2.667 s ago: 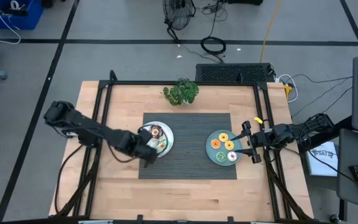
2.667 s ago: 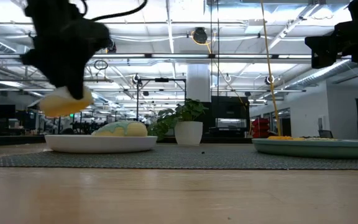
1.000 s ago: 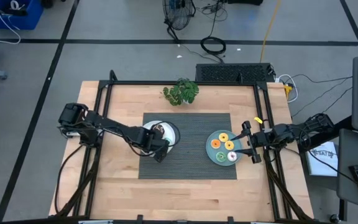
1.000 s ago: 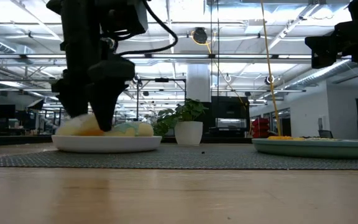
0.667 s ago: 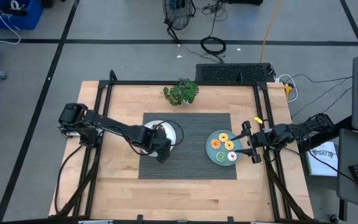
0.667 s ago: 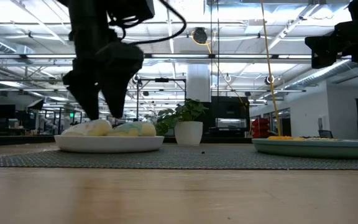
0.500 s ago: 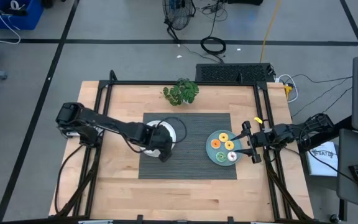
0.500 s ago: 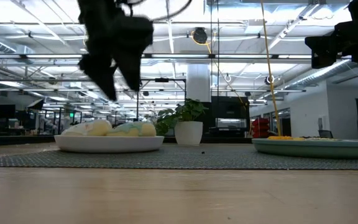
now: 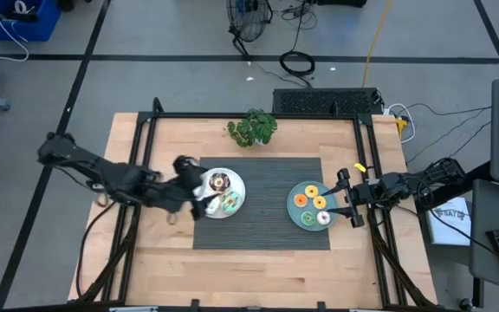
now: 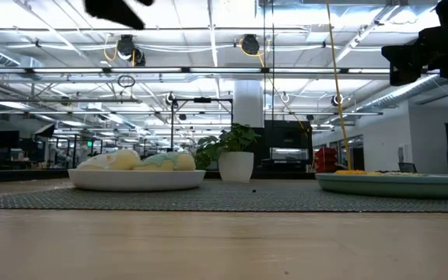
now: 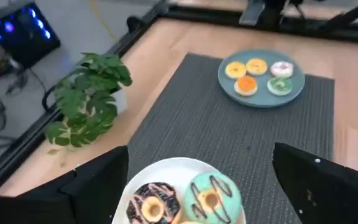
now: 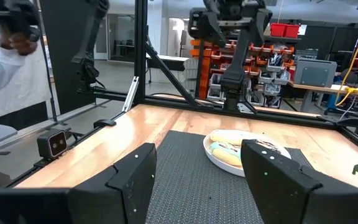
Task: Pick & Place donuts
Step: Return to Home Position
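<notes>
A white plate [image 9: 235, 186] on the grey mat holds a chocolate donut [image 11: 153, 205], a mint donut [image 11: 209, 198] and a pale yellow donut [image 10: 111, 161]. A teal plate [image 9: 297, 217] to its right holds several donuts: yellow [image 11: 235, 69], orange [image 11: 246, 84], pink-white [image 11: 282, 68] and green [image 11: 278, 85]. My left gripper [image 9: 195, 198] hangs open and empty above the white plate's left rim. My right gripper [image 9: 347, 199] is open and empty at the teal plate's right edge.
A potted green plant [image 9: 251, 128] stands at the mat's far edge. The dark woven mat [image 9: 262, 230] lies under both plates, with bare wood around it. A black frame rail [image 9: 258, 115] runs along the table's far side. A person's white sleeve [image 12: 5, 68] shows beyond the table.
My left gripper stood low over the white plate with the pale yellow donut at its fingertips. It has let the donut go onto the plate beside the mint one, has risen and has drawn back toward the table's left edge. The right arm has kept still.
</notes>
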`<state>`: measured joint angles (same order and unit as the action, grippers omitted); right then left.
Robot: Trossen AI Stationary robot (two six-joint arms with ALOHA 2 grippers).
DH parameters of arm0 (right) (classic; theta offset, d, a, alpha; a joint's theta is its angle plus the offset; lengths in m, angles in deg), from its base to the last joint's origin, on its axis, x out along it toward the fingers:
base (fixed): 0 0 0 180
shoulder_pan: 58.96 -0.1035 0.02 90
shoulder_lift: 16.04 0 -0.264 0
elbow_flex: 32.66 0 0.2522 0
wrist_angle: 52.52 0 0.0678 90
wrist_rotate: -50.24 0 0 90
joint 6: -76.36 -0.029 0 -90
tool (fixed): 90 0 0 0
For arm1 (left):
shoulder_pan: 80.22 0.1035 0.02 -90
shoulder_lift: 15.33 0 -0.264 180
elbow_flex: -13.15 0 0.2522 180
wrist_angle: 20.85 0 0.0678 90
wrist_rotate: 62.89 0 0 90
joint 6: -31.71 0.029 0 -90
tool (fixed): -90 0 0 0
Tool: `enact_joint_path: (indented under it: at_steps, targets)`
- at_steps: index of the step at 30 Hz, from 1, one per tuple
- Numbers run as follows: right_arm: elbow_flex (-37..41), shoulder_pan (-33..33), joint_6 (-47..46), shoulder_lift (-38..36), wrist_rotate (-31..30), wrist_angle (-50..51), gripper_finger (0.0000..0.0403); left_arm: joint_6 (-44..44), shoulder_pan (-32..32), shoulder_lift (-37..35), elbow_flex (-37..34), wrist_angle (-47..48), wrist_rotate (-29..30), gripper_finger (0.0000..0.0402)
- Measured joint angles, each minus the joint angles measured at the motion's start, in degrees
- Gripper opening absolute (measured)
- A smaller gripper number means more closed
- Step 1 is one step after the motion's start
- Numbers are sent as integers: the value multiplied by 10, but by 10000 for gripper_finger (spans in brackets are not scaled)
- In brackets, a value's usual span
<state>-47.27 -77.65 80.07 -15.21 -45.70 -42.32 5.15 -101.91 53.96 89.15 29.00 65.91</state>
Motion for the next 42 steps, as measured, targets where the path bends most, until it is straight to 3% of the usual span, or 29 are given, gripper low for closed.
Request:
enact_joint_path:
  at_steps: [4,8,11,14,19,27,33,39,42]
  targets:
    - [0,0,0,0,0,0,222,48,1,-107,-150,-159,-12,392]
    - [0,0,0,0,0,0,222,103,58,-199,-291,-321,-132,392]
    - [0,0,0,0,0,0,222,125,121,-261,-370,-386,-224,392]
    - [0,0,0,0,0,0,222,136,176,-324,-427,-402,-279,392]
    - [0,0,0,0,0,0,222,154,238,-425,-490,-406,-298,392]
    - [0,0,0,0,0,0,222,175,276,-545,-561,-411,-348,392]
    - [0,0,0,0,0,0,222,159,296,-589,-614,-424,-358,392]
    - [0,0,0,0,0,0,222,170,305,-596,-617,-406,-357,392]
    - [0,0,0,0,0,0,222,169,305,-595,-616,-382,-315,392]
